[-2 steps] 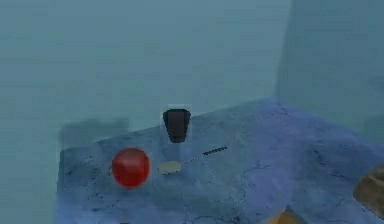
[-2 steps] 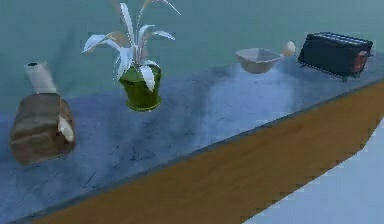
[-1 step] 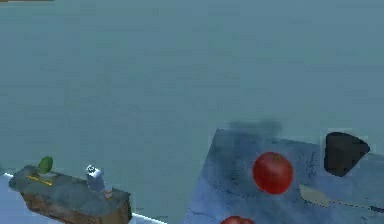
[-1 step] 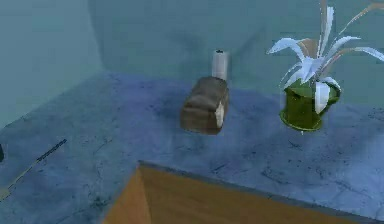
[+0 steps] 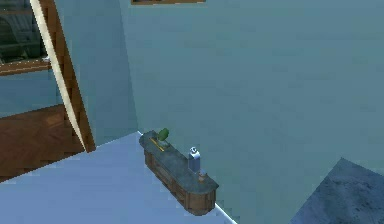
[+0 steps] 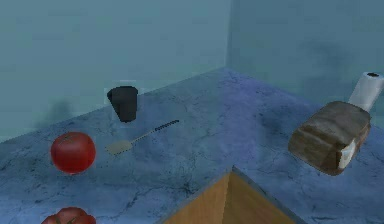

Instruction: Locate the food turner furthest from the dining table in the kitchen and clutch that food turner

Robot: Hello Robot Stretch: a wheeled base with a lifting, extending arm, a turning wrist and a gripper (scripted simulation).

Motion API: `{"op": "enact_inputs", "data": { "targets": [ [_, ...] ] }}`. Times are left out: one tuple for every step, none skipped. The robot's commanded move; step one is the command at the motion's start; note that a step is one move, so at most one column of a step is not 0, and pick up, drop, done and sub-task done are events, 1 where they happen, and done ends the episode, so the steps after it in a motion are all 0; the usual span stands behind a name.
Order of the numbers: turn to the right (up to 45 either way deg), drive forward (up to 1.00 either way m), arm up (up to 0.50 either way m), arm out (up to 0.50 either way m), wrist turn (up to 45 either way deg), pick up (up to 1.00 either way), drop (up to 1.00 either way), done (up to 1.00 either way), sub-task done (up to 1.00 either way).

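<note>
A slim utensil (image 6: 143, 139) lies on the blue-grey countertop (image 6: 230, 120) in the arm side view, left of the middle. It has a dark thin handle that points up and to the right and a pale flat head at its lower left end. Its shape fits a food turner, though it is small. A dark cup (image 6: 123, 102) stands just behind it, and a red tomato (image 6: 73, 152) sits to its left.
A loaf of bread (image 6: 330, 136) and a white paper roll (image 6: 366, 90) stand at the arm side view's right. Another red fruit (image 6: 68, 217) shows at the bottom edge. In the forward view a narrow wooden counter (image 5: 172, 172) carries a green thing (image 5: 160, 133) and a small bottle (image 5: 195, 157), with a wooden doorframe (image 5: 60, 70) at the left.
</note>
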Motion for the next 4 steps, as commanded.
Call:
{"op": "enact_inputs", "data": {
  "targets": [
    [0.0,0.0,0.5,0.0,0.0,0.0,0.0,0.0,0.0],
    [0.0,0.0,0.38,0.0,0.0,0.0,0.0,0.0,0.0],
    [0.0,0.0,0.0,0.38,0.0,0.0,0.0,0.0,0.0],
    [0.0,0.0,0.0,0.0,45.0,0.0,0.0,0.0,0.0]
  ]
}}
